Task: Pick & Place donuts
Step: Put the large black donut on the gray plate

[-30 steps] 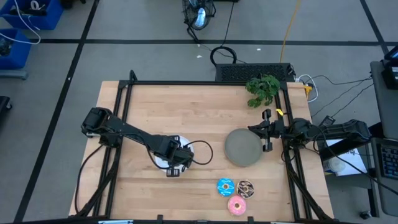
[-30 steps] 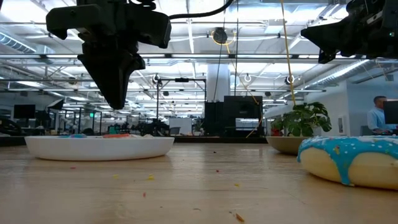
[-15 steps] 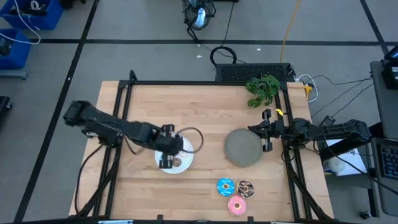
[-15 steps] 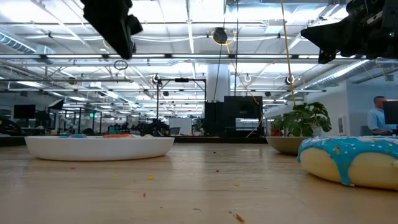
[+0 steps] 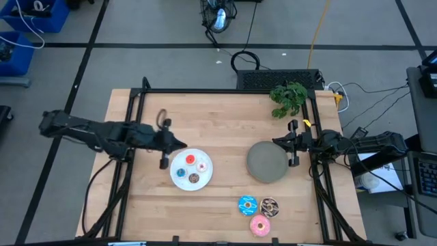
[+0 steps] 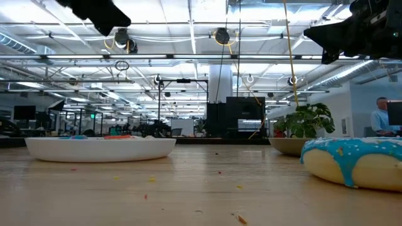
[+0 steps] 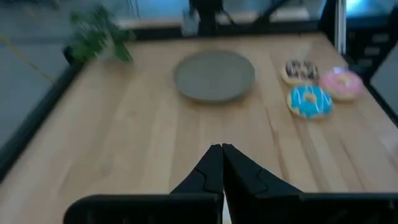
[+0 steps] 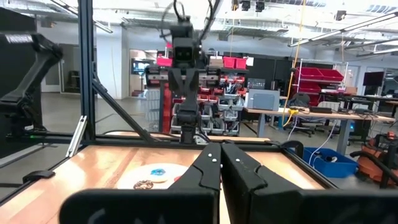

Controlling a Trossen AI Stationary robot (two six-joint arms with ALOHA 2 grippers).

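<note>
High view puts the left gripper [image 5: 179, 144] just beside the white plate [image 5: 179, 167], off its rim on the side toward the arm's base, its jaws clenched on nothing; the left wrist view shows the two dark fingers pressed tip to tip with only bare wood past them. The right gripper [image 5: 293, 143] waits at the worktop's right edge, high above the rim of the grey plate [image 5: 266, 162], jaws likewise clenched and empty, as the right wrist view confirms.

On the white plate lie the tiny donuts [image 5: 190, 169]: a red one, a blue one and a brown one are clear, and a pale fourth sits by the red. That half of the job looks done. Three larger donuts [image 5: 259, 212], blue, brown sprinkled and pink, sit touching in a cluster near the front edge of the worktop [image 5: 225, 123], apart from both plates, and the grey plate is bare, so these likely remain to be moved.

The worktop is pale wood grain with a black metal frame. Both plates are shallow, smooth discs; the donuts are glossy toy rings with moulded icing. A leafy plant [image 5: 288, 98] stands at the far right corner.
</note>
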